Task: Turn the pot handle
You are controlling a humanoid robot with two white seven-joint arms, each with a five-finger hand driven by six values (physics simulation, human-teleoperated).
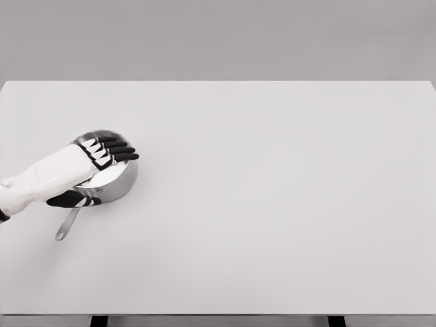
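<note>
Left arm (48, 178) entering from lower left, left hand (92, 160) palm down, 4 fingers (119, 150) extended, thumb (71, 199) splayed low

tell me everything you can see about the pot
The pot is a small round saucepan of shiny silver metal with a pale inside. It stands upright near the left edge of the white table. Its thin straight handle points toward the lower left. The left hand lies over its open top, dark fingers stretched across the rim, thumb down by the handle's base.
</note>
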